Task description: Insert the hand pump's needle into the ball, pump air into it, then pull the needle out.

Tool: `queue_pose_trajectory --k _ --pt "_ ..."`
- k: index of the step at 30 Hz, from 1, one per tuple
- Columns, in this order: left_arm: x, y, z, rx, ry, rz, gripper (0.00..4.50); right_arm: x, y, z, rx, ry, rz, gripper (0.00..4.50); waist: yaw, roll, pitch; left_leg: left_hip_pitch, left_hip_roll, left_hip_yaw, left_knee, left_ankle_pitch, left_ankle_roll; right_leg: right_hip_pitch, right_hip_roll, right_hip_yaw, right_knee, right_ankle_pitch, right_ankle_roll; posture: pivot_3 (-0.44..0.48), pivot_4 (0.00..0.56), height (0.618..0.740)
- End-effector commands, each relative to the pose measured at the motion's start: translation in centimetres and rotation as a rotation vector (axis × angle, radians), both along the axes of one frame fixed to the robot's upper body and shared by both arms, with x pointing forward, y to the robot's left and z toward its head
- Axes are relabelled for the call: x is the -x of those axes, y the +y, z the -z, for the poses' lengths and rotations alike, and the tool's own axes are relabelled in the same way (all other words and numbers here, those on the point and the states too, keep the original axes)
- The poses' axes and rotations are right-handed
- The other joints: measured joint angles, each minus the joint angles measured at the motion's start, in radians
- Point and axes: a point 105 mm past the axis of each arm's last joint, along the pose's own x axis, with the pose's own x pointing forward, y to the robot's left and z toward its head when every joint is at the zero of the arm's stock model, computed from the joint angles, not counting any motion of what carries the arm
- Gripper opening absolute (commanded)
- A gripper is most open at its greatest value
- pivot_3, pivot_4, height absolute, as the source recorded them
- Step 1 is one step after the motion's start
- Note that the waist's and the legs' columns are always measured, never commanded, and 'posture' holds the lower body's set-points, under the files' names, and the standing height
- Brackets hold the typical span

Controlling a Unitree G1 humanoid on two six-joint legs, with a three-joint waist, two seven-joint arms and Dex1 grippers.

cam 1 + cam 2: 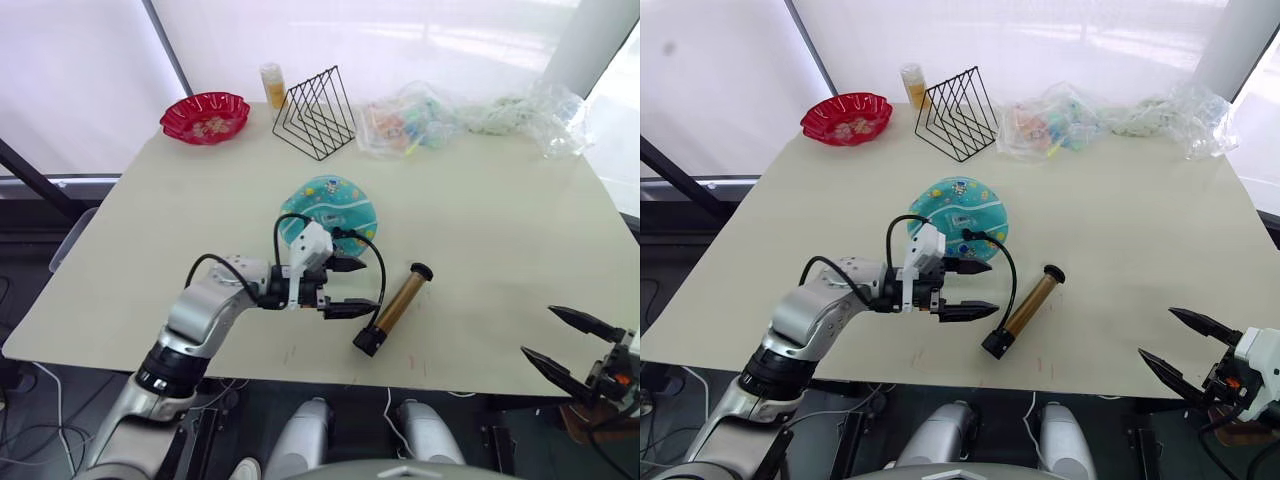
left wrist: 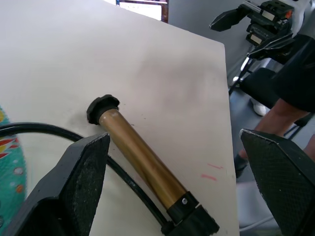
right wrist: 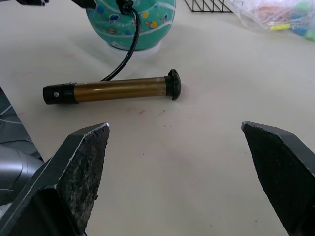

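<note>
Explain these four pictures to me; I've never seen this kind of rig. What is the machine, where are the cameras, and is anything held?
It is a two-armed humanoid robot. Two pictures come from its head, looking down; the other two from cameras on its wrists. On the table lie a teal ball and a hand pump, whose hose runs to the ball. The left gripper hovers open beside the pump, holding nothing. The right gripper waits open off the table's near edge. At the back are a red dish, wire rack and plastic bags.
</note>
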Motion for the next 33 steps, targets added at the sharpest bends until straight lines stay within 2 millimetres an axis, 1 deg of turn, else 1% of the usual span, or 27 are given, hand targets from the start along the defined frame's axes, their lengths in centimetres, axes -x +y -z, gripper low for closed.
queue_pose_trajectory --k 1,5,9,13,15,20,25,30,33 --pt "0.2 -1.3 0.5 -0.037 0.014 0.032 4.47 -0.2 0.3 -1.2 0.017 -0.043 -0.023 4.50 0.001 0.000 0.000 0.000 0.000 0.000 0.000 0.000 0.000 0.000 0.000 0.000 0.000 0.000 0.000 0.000 0.150 0.740" --pt "-0.3 -2.8 1.3 -0.081 0.045 0.002 4.47 -0.4 0.4 -1.3 0.031 -0.051 -0.037 4.50 0.002 0.000 0.000 0.000 0.000 0.000 0.000 0.000 0.000 0.000 0.000 0.000 0.000 0.000 0.000 0.000 0.150 0.740" --pt "-1.0 -4.6 2.4 -0.125 0.068 -0.074 4.47 -0.5 0.5 -1.4 0.032 -0.055 -0.038 4.50 0.003 0.000 0.000 0.000 0.000 0.000 0.001 0.000 0.000 0.000 0.000 0.000 0.000 0.000 0.001 0.000 0.150 0.740" --pt "-0.8 -5.5 3.5 -0.190 0.041 -0.090 4.47 -0.3 0.5 -1.4 0.033 -0.056 -0.036 4.50 0.001 0.000 0.000 0.000 0.000 0.001 0.002 0.000 0.000 0.000 0.000 0.001 0.000 0.001 0.001 0.000 0.150 0.740" --pt "-1.6 -6.0 3.9 -0.219 0.026 -0.150 4.47 -0.2 0.5 -1.5 0.036 -0.056 -0.036 4.50 0.002 0.000 0.000 0.000 0.000 0.000 0.002 0.000 0.000 0.000 0.000 0.001 0.000 0.001 0.001 0.000 0.150 0.740" --pt "-2.0 -6.3 4.9 -0.277 0.036 -0.219 4.47 -0.1 0.5 -1.6 0.041 -0.059 -0.036 4.50 0.002 0.000 0.000 0.000 0.000 0.001 0.003 0.000 0.001 0.000 0.000 0.001 0.000 0.001 0.003 0.000 0.150 0.740" --pt "-1.8 -6.2 5.9 -0.348 0.022 -0.208 4.47 -0.1 0.6 -1.5 0.042 -0.059 -0.038 4.50 0.002 0.000 0.000 0.000 0.000 0.001 0.003 0.000 0.001 0.000 0.000 0.001 0.000 0.001 0.003 0.000 0.150 0.740" --pt "-2.5 -6.3 6.2 -0.387 0.001 -0.235 4.47 -0.1 0.7 -1.4 0.042 -0.060 -0.040 4.50 0.003 0.000 0.000 -0.001 0.000 0.001 0.003 0.000 0.001 0.000 0.000 0.001 0.000 0.001 0.003 0.000 0.150 0.740" --pt "-2.4 -6.4 6.6 -0.402 0.022 -0.242 4.47 -0.1 0.8 -1.3 0.041 -0.061 -0.039 4.50 0.003 0.000 0.000 0.000 0.000 0.001 0.003 0.000 0.001 0.000 0.000 0.001 0.000 0.000 0.004 0.000 0.150 0.740"
